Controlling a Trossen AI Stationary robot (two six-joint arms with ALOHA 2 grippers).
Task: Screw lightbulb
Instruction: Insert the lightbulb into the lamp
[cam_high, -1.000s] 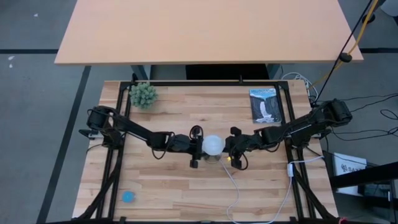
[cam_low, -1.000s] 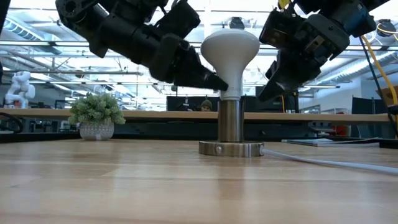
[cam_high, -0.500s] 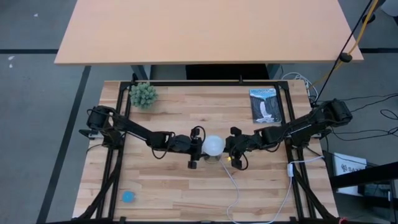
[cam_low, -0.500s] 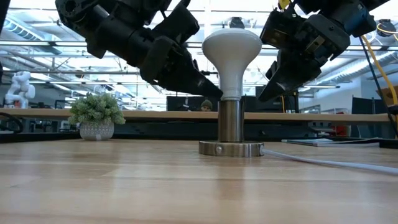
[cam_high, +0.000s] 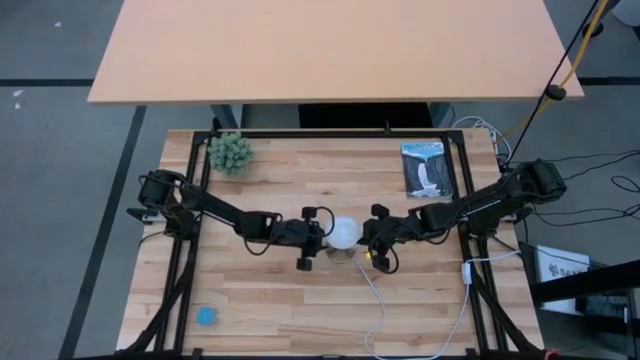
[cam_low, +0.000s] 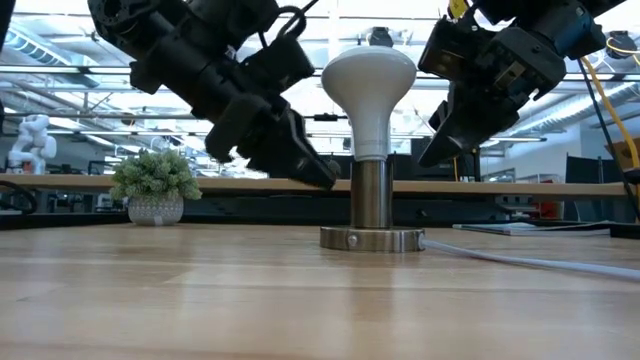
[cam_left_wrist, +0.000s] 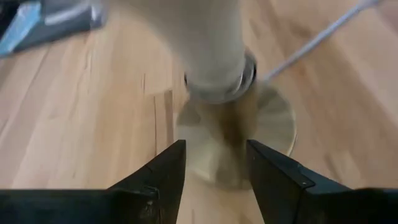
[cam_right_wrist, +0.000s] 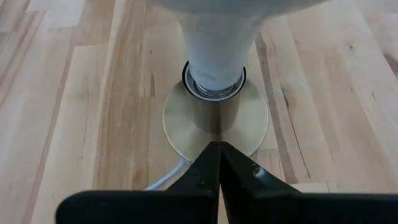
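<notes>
Standing upright in the socket (cam_low: 371, 210) at mid-counter (cam_high: 270, 300), the lightbulb (cam_low: 369, 85), threads seemingly well in. Hanging just beside the neck, the left pincer (cam_left_wrist: 213, 163), fingers parted and gripping nothing. Sitting close on the other side, the right pincer (cam_right_wrist: 217, 163), fingers pressed together and empty. Looking nearly done; perhaps a final tightening remaining.

White lightbulb (cam_low: 369, 85) seen on silvery metal socket (cam_low: 371, 216); pale wood-grain table (cam_high: 270, 300); 2 dark grippers; green plant (cam_high: 230, 152); blue disc (cam_high: 206, 316).
</notes>
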